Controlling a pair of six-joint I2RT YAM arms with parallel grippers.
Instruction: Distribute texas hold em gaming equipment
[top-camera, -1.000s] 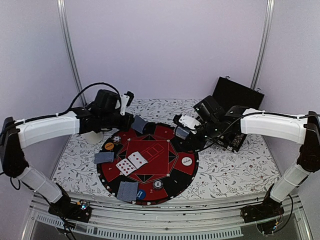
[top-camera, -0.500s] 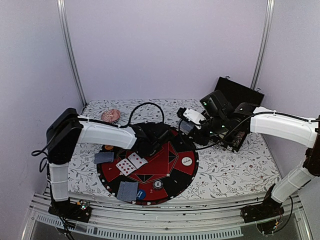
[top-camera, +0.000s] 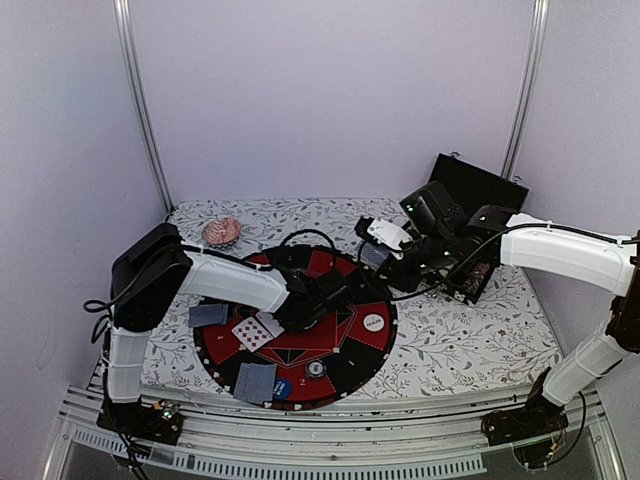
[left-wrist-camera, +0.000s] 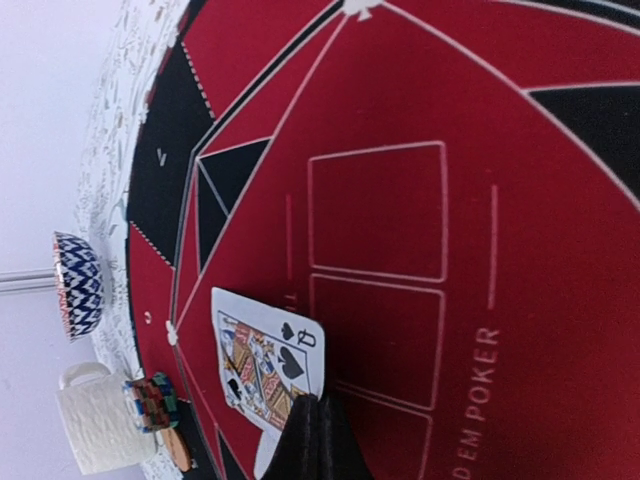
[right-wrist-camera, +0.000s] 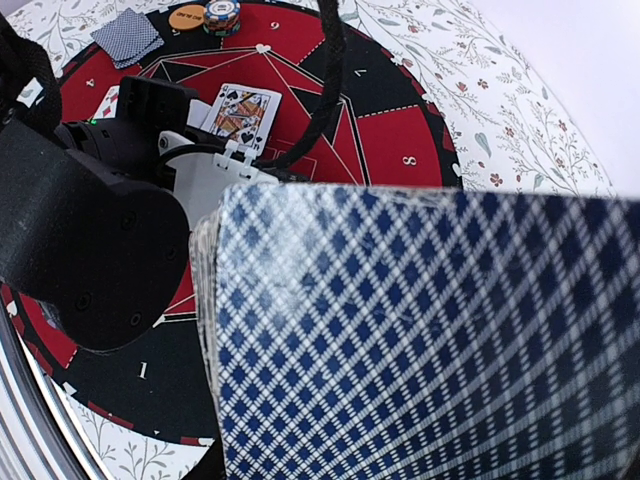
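My left claw (left-wrist-camera: 316, 428) is squeezed fully closed with nothing in it. Its tips are down on the red and black mat (left-wrist-camera: 400, 120), touching the edge of the queen of spades (left-wrist-camera: 265, 360), which lies face up. My right claw (top-camera: 380, 262) hangs over the mat's far right rim, clamped on the deck of cards (right-wrist-camera: 420, 330), whose blue-checked backs fill its camera. A stack of striped chips (left-wrist-camera: 152, 400) stands at the mat's far left rim.

Lab test booth: bare pale walls (top-camera: 330, 90), aluminium posts (top-camera: 140, 110), floral-clothed table (top-camera: 470, 340) on a metal rail (top-camera: 330, 440)
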